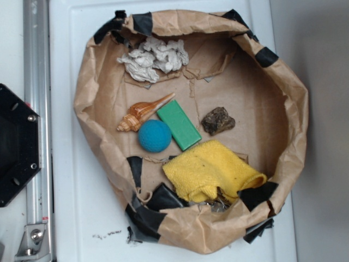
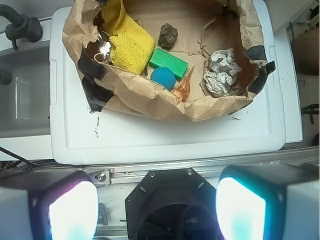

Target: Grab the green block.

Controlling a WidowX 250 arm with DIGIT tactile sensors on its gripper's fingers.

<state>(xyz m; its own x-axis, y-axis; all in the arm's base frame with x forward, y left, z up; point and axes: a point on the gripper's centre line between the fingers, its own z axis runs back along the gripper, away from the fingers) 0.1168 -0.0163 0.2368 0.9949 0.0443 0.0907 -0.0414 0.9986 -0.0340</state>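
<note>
The green block [image 1: 179,125] lies flat in the middle of a brown paper nest [image 1: 283,109], beside a blue ball [image 1: 155,136] and a seashell [image 1: 143,113]. It also shows in the wrist view [image 2: 169,61], next to the blue ball [image 2: 163,78]. My gripper [image 2: 157,210] is open and empty, high above the robot base, well short of the nest. Its glowing fingers [image 2: 73,211] stand wide apart at the bottom of the wrist view. The gripper is out of the exterior view.
In the nest are a yellow cloth [image 1: 211,170], a dark rock [image 1: 218,120] and a crumpled white paper [image 1: 152,58]. The nest sits on a white board [image 1: 71,180]. The black robot base [image 1: 13,144] and a metal rail [image 1: 35,65] are at the left.
</note>
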